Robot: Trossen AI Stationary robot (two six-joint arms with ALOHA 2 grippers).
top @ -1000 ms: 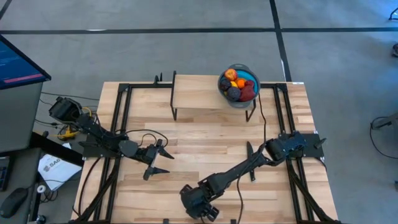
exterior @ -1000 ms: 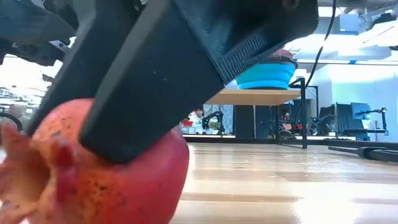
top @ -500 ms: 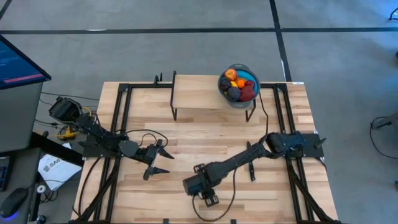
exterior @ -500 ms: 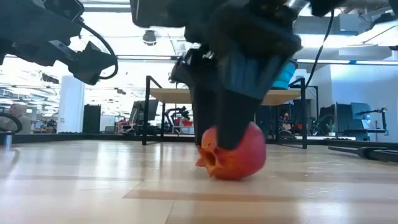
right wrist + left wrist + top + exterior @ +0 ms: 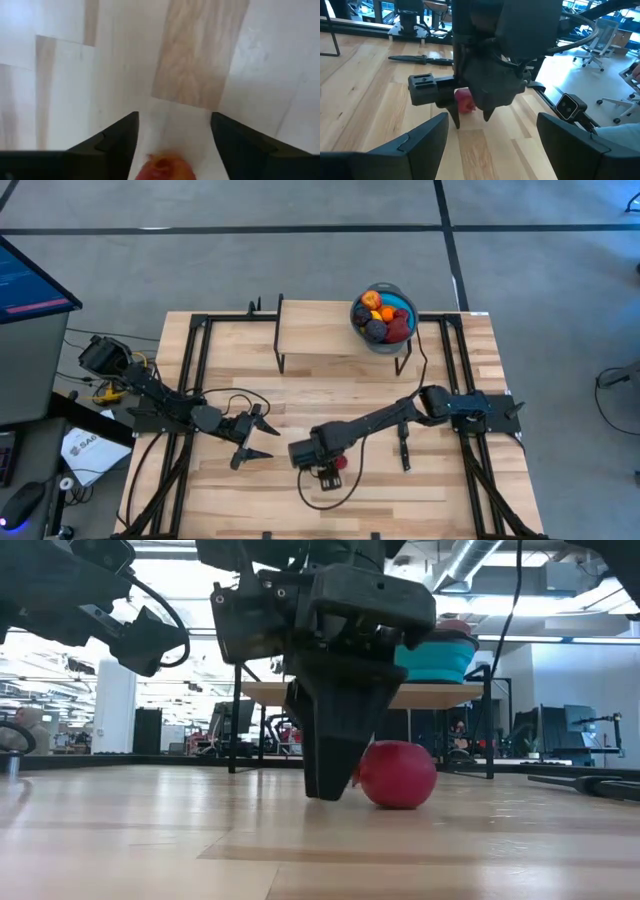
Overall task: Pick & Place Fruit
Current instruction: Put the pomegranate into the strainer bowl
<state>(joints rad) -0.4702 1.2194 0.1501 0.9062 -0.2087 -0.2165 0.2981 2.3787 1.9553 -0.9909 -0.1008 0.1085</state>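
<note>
A red fruit is seen lying on the table, near the middle of the front edge. The right pincer is lowered just beside it, fingers pointing down and spread apart; in the right wrist view the fruit appears in the gap between the two fingers without being clamped. In the low view the fruit rests on the wood just beside the lowered fingertips.

The left pincer is held above the table toward the left front, well apart from the fruit, jaws wide and empty.

A blue bowl holding several more fruits is placed on a raised shelf at the back edge, right of centre. A slim black knife is lying flat toward the right edge.
</note>
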